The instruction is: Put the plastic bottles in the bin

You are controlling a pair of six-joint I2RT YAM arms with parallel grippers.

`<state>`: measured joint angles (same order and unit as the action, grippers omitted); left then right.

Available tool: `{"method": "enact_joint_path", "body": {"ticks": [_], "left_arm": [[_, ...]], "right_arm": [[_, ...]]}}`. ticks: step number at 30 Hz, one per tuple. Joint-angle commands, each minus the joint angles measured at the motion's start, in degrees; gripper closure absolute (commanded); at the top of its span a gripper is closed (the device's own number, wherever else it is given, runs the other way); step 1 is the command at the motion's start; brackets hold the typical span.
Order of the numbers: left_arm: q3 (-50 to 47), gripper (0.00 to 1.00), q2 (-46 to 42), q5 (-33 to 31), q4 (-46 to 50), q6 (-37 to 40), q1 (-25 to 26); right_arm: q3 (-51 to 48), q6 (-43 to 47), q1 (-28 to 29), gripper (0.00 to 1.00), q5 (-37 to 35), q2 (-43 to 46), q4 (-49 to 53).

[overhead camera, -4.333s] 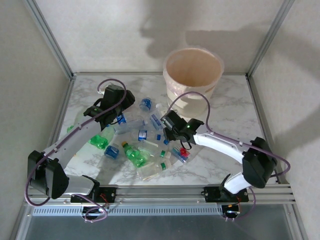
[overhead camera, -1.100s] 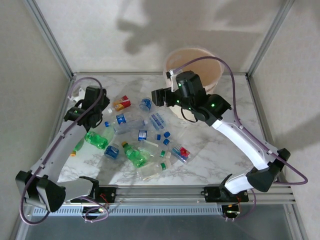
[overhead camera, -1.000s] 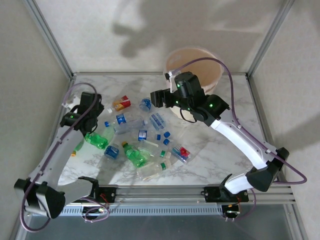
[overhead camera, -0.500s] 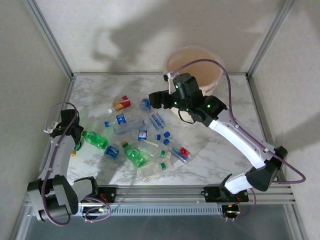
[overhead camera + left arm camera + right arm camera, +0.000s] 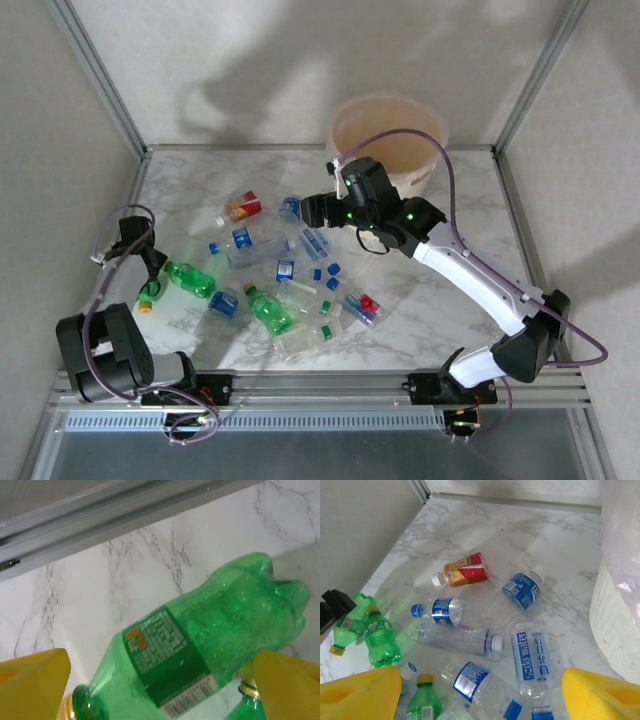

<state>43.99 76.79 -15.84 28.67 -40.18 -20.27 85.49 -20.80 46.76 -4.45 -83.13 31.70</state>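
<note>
While the bin (image 5: 425,172) stands on the marble table (image 5: 200,175), we see the bottles (image 5: 270,312) lying scattered outside it, spread to its left and nearer the arms. Closest to the bin, just left of its wall, lies a blue-labelled bottle (image 5: 291,208), with a red-and-orange bottle (image 5: 240,208) further left. We find the right gripper (image 5: 308,210) raised above the table just left of the bin, its fingers spread wide with nothing held between them. Its wrist camera looks down on the pile, with the bin's wall at the right edge. Farthest from the bin, the left gripper (image 5: 150,272) sits low at the pile's outer end. Its fingers are spread too, and a green bottle (image 5: 200,645) lies on its side between them. We cannot tell whether either finger touches it. The neck of a second green bottle (image 5: 242,707) shows just beside it.
</note>
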Motion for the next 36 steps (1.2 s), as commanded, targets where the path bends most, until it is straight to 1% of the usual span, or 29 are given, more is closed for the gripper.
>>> {"method": "enact_joint_path", "body": {"ticks": [1,6,13,18,19,24,29,36], "left_arm": [[3.01,0.06,3.46,0.24,-2.39,3.27,-1.17],[5.11,0.07,9.23,0.54,-4.29,5.62,-1.61],[7.54,0.1,14.54,0.42,-5.81,6.35,-2.06],[8.57,0.15,18.11,2.35,-6.9,6.35,-2.21],[8.7,0.17,18.53,2.69,-7.05,6.35,-2.19],[9.62,0.27,20.44,4.39,-7.02,6.85,-2.13],[9.29,0.34,19.87,4.38,-6.54,6.62,-2.06],[11.31,0.37,13.21,3.62,-3.65,6.08,-1.34]], "right_arm": [[-0.83,-1.68,0.37,0.17,-0.15,1.0,0.56],[-1.03,-2.65,0.47,0.17,-0.67,1.28,0.91],[-1.47,-3.69,0.69,0.17,-1.96,2.13,2.02],[-1.8,-4.42,0.85,0.18,-2.84,2.77,2.75],[-1.82,-4.52,0.86,0.19,-2.94,2.87,2.9],[-1.78,-4.52,0.92,0.32,-3.2,3.27,3.2],[-1.29,-4.53,1.05,0.36,-3.93,3.25,3.37],[-2.32,-4.69,1.01,0.36,-4.78,5.61,1.19]]}}
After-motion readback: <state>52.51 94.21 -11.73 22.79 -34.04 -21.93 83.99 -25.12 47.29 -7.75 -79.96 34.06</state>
